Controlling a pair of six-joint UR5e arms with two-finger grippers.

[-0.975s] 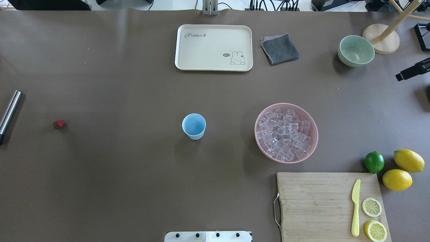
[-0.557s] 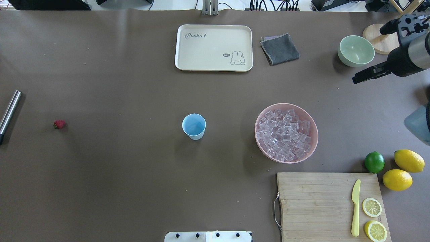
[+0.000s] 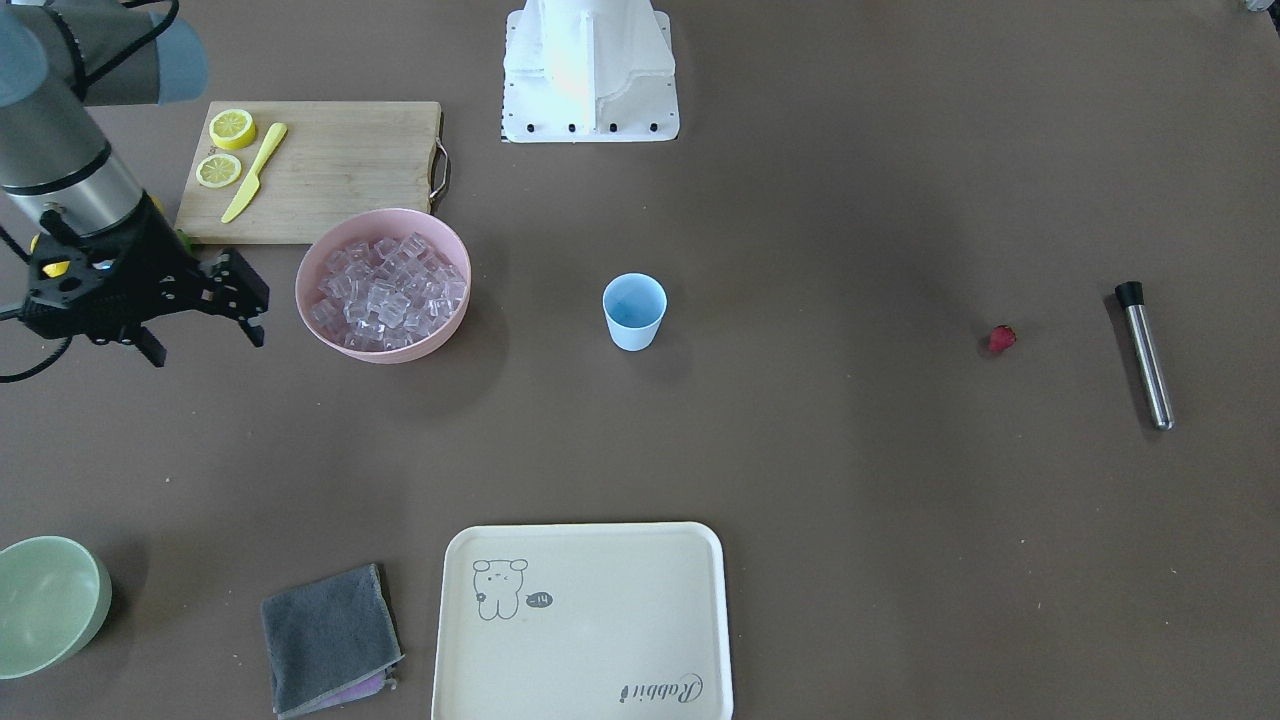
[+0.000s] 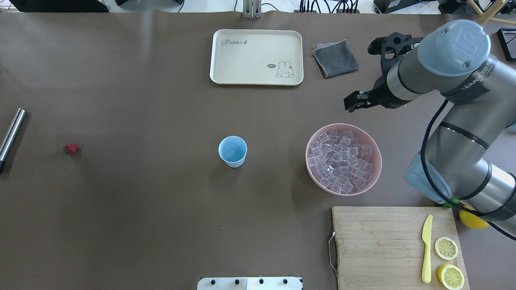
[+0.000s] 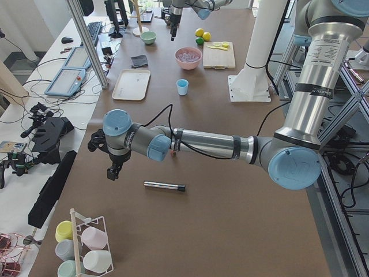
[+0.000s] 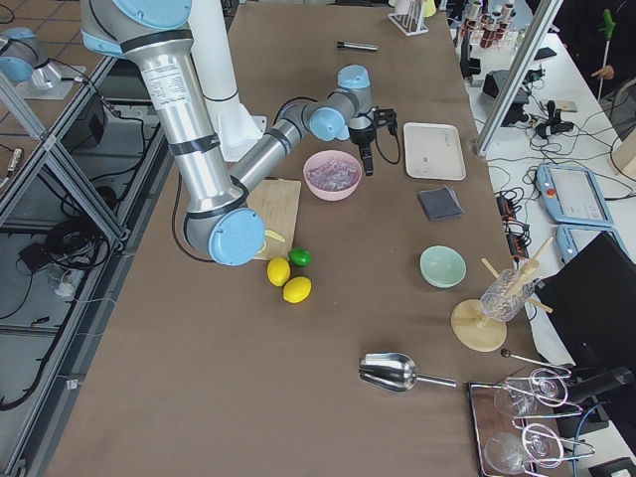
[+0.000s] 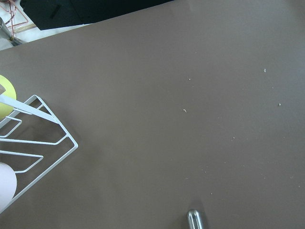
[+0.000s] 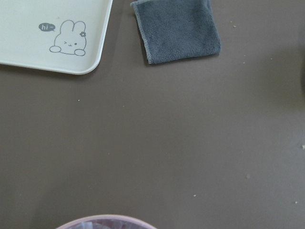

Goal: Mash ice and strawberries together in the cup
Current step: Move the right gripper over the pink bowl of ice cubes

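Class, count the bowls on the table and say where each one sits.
2. The pink bowl, full of ice, sits beside the cutting board. The pale green bowl, empty, sits near the grey cloth. None looks hidden.

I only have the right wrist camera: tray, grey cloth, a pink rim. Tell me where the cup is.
Observer: The cup stands upright, apparently empty, apart from the pink bowl, on the robot's left of it.
Operator: Now find the strawberry.
Observer: The strawberry lies on the table farther left, near a metal rod.
Operator: Report the left arm.
Observer: The left gripper hangs by that rod; I cannot tell whether its jaws are open.
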